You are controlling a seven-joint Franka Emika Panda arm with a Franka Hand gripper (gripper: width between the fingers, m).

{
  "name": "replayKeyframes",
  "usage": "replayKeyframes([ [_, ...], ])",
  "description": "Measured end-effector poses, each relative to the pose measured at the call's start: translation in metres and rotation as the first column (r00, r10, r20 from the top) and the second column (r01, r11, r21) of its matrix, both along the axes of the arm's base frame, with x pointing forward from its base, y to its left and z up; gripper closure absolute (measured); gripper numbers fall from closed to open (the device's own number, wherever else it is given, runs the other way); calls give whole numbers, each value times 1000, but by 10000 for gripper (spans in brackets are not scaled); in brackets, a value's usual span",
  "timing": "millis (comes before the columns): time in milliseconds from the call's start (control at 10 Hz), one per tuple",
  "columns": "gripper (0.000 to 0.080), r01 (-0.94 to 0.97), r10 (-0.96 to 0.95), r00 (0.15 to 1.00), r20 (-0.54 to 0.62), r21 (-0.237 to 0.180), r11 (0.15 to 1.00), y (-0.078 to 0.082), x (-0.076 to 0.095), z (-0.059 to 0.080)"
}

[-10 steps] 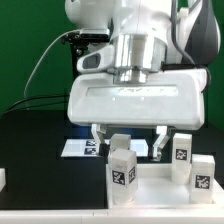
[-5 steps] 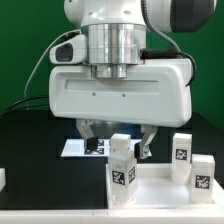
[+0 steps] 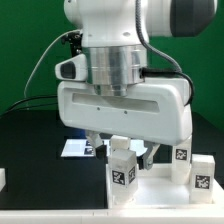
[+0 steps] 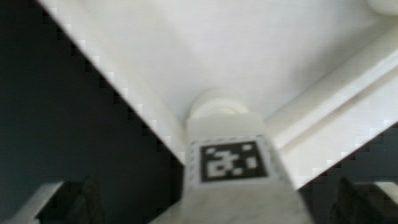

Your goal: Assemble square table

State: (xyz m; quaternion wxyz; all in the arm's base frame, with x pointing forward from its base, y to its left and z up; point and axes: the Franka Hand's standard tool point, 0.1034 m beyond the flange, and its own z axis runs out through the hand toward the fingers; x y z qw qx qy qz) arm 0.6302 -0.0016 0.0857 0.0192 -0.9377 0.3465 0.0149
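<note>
Square table (image 3: 165, 185): white slab flat on black worktop (image 3: 30, 140), tagged legs upright at corners. Near leg (image 3: 122, 172) (image 4: 228, 150) stands between fingers (image 4: 71, 200); fingers spread wide, straddling it, no contact visible. Marker board (image 3: 78, 148) behind.

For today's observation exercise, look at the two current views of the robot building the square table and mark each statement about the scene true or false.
1. The pincer hangs above a tagged white leg. True.
2. The leg below the pincer lies flat on its side. False: it stands upright on the white slab.
3. The pincer's fingers are clamped shut on the leg. False: they stand apart, one on each side of the leg, and do not yet grip it.
4. The marker board lies on the black table behind the slab. True.
5. Only one leg stands on the slab. False: more tagged legs stand toward the exterior view's right.
</note>
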Motion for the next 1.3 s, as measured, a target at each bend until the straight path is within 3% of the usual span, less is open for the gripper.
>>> replayKeyframes([
  [100,200,-5,5,1000,1,0,1000,-2,0,0],
  [200,376,2,-2,1000,1,0,1000,-3,0,0],
  [300,376,88,-88,996,-2,0,996,-3,0,0],
  [400,516,164,-164,986,-5,-2,986,-3,0,0],
  [800,515,413,-413,911,-9,-8,911,-3,1,-1],
  [1000,515,635,-635,772,35,4,773,0,5,-2],
  [1200,515,836,-836,547,50,28,549,3,5,-2],
  [1300,515,911,-914,403,42,80,405,6,6,-2],
])
